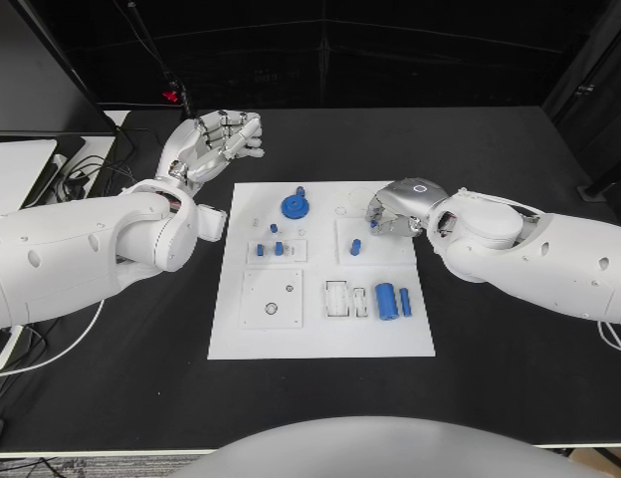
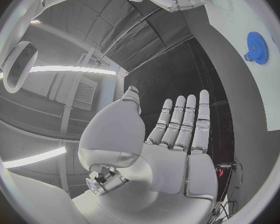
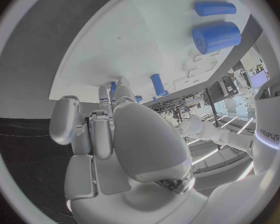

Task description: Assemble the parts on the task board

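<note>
At the near end of the white task board (image 1: 322,334), a thick blue cylinder (image 1: 385,301) lies beside a thinner blue rod (image 1: 405,303), both flat on the board to the right of the empty recesses. Farther up, small blue pegs (image 1: 274,246) stand in the left middle plate, and a single blue peg (image 1: 355,245) stands upright in the right middle plate.

Just beyond that peg, the right hand (image 1: 398,207) hovers over the far-right part of the board, its white arm reaching in from the right edge of the table and bending at the wrist so the palm faces down toward the board. In the right wrist view its fingers (image 3: 93,134) are curled inward; whether they hold anything cannot be told.

A blue gear (image 1: 297,206) sits on the far-left part of the board, well clear of either hand.

Farthest away, the left hand (image 1: 222,136) is raised over the bare black table (image 1: 512,358) beyond the board's far-left corner, apart from every part. The left wrist view shows its fingers (image 2: 185,119) stretched out straight and side by side, thumb apart, with nothing in the palm.
</note>
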`<state>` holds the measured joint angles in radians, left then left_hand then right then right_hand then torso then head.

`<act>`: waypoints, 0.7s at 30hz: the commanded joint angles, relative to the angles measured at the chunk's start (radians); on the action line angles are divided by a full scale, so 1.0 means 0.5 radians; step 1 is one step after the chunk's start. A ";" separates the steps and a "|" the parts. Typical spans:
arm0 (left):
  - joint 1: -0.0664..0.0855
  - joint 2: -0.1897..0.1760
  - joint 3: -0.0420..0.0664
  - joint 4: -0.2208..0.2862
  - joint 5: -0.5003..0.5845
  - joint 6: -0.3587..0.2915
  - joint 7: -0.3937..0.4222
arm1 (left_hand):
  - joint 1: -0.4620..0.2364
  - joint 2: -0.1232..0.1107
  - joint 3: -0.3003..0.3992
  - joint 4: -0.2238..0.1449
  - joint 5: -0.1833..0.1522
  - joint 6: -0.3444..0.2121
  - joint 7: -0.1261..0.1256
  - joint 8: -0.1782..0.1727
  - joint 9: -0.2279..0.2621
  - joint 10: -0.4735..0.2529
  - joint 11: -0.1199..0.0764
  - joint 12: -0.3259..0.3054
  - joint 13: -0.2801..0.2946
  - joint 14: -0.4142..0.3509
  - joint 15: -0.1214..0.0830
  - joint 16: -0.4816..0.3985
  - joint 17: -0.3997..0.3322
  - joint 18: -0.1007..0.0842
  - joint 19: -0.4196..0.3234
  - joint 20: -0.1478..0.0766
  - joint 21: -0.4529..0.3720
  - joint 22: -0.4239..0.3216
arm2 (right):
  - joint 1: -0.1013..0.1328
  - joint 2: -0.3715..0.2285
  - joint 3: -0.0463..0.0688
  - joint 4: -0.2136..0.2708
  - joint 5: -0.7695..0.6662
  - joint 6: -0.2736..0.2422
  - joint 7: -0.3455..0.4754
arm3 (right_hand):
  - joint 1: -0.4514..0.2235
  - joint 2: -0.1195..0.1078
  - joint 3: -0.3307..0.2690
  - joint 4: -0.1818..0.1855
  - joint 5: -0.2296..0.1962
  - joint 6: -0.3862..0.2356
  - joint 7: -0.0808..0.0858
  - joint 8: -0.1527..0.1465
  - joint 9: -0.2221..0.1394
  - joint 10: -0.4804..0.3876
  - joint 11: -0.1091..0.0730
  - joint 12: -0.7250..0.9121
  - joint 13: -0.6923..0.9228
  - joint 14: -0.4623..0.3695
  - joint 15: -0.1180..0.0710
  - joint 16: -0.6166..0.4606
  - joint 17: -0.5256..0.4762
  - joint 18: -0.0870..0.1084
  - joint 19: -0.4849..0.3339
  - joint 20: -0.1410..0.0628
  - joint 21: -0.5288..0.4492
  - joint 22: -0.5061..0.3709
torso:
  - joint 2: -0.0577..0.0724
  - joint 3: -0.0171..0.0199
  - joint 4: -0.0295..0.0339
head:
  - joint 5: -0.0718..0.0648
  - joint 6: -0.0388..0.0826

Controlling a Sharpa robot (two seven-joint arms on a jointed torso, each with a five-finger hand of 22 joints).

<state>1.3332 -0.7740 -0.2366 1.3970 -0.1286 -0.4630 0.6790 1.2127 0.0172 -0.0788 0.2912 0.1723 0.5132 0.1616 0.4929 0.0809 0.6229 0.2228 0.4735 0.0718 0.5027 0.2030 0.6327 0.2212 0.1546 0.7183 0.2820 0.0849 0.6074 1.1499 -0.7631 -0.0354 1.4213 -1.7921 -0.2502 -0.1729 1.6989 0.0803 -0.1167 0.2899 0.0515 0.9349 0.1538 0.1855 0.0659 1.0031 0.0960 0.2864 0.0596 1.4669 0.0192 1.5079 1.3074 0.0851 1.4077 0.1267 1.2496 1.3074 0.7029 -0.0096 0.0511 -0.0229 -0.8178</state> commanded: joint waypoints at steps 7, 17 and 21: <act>0.003 -0.002 0.002 0.001 0.010 -0.019 0.114 | 0.009 0.031 -0.020 0.000 0.015 -0.019 0.210 0.025 -0.004 -0.021 -0.001 0.026 -0.004 -0.017 -0.004 0.024 -0.012 0.011 0.025 0.003 0.014 -0.003 | -0.004 0.014 -0.003 -0.007 -0.040 0.095 -0.084 | -0.022 -0.002 0.031 0.002 -0.007 0.059 -0.012 -0.021 0.003 0.071 -0.017 -0.052 0.001 0.136 -0.029 -0.013 0.194 0.003 0.002 -0.028 -0.010 0.034 | 0.000 0.0006 0.001 | 0.000 -0.007; 0.003 -0.003 0.002 -0.001 0.010 -0.021 0.109 | 0.018 0.043 -0.027 0.000 0.023 -0.023 0.209 0.035 -0.006 -0.021 -0.002 0.038 -0.004 -0.019 -0.005 0.037 -0.021 0.012 0.032 0.003 0.019 -0.004 | -0.004 0.019 -0.003 0.000 -0.075 0.088 -0.090 | -0.004 0.004 0.069 0.000 -0.007 0.174 -0.038 -0.007 0.013 0.190 -0.046 -0.105 0.001 0.139 -0.060 -0.014 0.193 0.002 0.009 -0.055 -0.011 0.034 | 0.000 0.0002 0.000 | 0.002 -0.010; 0.003 -0.004 0.002 -0.001 0.010 -0.021 0.108 | 0.019 0.044 -0.028 0.000 0.023 -0.023 0.209 0.036 -0.006 -0.022 -0.002 0.039 -0.004 -0.019 -0.005 0.038 -0.022 0.012 0.032 0.003 0.019 -0.004 | -0.004 0.019 -0.003 0.003 -0.092 0.093 -0.100 | 0.006 0.003 0.086 0.001 -0.007 0.241 -0.053 0.008 0.019 0.250 -0.060 -0.132 0.001 0.140 -0.080 -0.015 0.192 0.002 0.013 -0.074 -0.011 0.034 | 0.000 0.0009 0.000 | 0.001 -0.012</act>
<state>1.3332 -0.7756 -0.2366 1.3961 -0.1279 -0.4699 0.6791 1.2227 0.0271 -0.0857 0.2900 0.1804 0.5074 0.1631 0.5055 0.0789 0.6159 0.2228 0.4879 0.0709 0.4994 0.1997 0.6483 0.2112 0.1545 0.7267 0.2834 0.0884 0.6064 1.1518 -0.7533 -0.0331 1.4219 -1.8206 -0.2385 -0.2115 1.6988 0.0803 -0.0797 0.2918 0.0514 1.0496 0.1277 0.1856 0.0730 1.1228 0.0661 0.2244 0.0581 1.4651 -0.0148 1.5042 1.3081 0.0850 1.4150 0.0982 1.2496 1.3073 0.7029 -0.0093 0.0514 -0.0221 -0.8233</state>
